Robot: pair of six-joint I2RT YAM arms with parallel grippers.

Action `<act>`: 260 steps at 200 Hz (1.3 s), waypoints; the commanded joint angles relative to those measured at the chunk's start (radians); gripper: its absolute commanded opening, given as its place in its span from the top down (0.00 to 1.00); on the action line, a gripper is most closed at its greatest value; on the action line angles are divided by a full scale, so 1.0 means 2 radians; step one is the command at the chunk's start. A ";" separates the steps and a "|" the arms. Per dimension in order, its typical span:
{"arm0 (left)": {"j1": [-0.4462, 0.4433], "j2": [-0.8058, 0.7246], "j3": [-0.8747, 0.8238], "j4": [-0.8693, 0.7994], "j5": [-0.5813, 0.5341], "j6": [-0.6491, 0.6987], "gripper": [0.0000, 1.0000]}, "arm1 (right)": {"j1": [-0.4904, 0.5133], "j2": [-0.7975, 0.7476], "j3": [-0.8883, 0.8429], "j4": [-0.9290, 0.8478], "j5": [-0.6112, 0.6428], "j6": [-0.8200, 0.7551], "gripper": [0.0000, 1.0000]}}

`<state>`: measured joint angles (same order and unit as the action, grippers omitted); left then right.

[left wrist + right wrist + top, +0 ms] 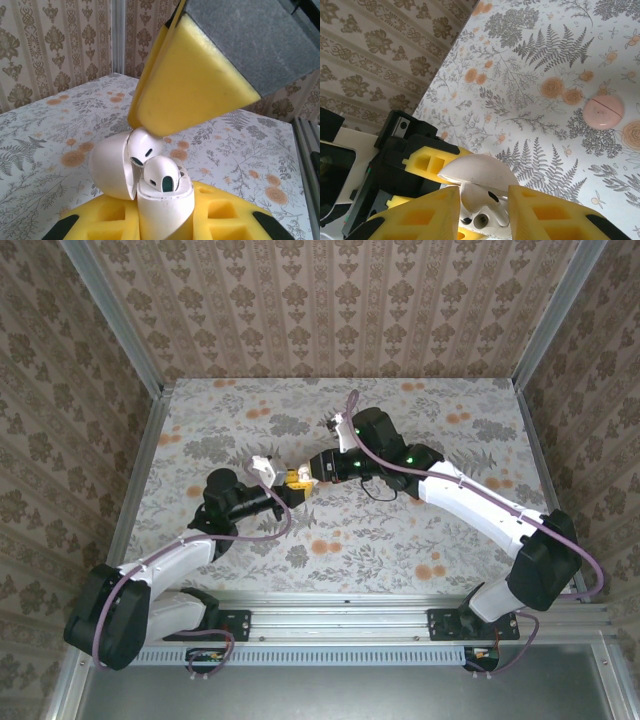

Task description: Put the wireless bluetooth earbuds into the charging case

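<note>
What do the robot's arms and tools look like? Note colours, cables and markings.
Left arm and right arm: white shells, black joints, a purple cable each; green lights on the right. Left tool and right tool: yellow fingers with square recesses, black tips.

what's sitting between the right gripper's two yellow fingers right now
A white earbud, at the mouth of the open charging case; the right wrist view shows it.

The charging case (115,165) and the earbuds (162,175) are smooth, glossy white plastic. The right end effector (484,200) has pads (547,217) of matt yellow foam. The counter (400,530) wears a matt printed floral covering; its frame rail (340,618) is brushed metal.
</note>
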<state>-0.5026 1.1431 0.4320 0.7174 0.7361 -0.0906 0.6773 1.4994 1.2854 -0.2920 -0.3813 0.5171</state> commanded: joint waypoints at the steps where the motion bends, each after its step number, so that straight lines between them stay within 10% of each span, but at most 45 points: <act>1: -0.004 -0.005 0.015 -0.004 0.006 0.014 0.90 | -0.009 0.007 -0.013 0.029 -0.045 0.028 0.68; 260: -0.020 0.024 0.028 -0.024 -0.002 0.034 0.91 | -0.019 0.014 -0.041 -0.006 -0.020 0.021 0.68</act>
<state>-0.5320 1.1919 0.4480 0.6571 0.7235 -0.0479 0.6498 1.5078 1.2243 -0.3172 -0.4438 0.5537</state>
